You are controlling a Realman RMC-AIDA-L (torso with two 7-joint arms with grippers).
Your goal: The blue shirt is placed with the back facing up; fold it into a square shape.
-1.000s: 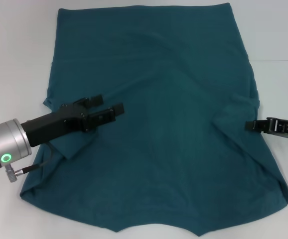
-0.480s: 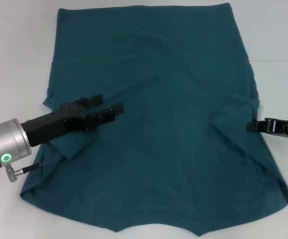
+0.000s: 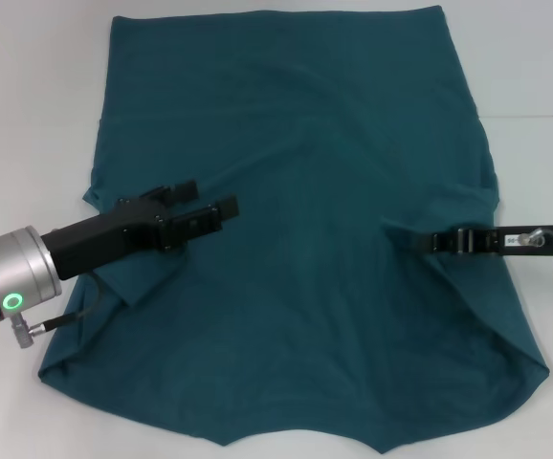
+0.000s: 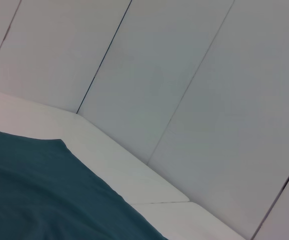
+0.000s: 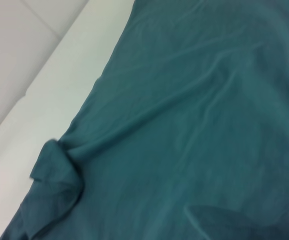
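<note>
Shirt point(image 3: 305, 239) flat under both tools: left tool point(image 3: 205, 206), right tool point(image 3: 449, 240).

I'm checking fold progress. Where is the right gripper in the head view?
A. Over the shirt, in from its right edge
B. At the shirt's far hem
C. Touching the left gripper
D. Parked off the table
A: the right gripper lies over the blue shirt, far from the left gripper.

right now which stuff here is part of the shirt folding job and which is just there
Part of the job:
- blue shirt, spread flat on the table
- left gripper, over the shirt's left side, fingers open
- right gripper, over the shirt's right side beside a fabric fold

Just there:
- white table
- wall panels behind the table
</note>
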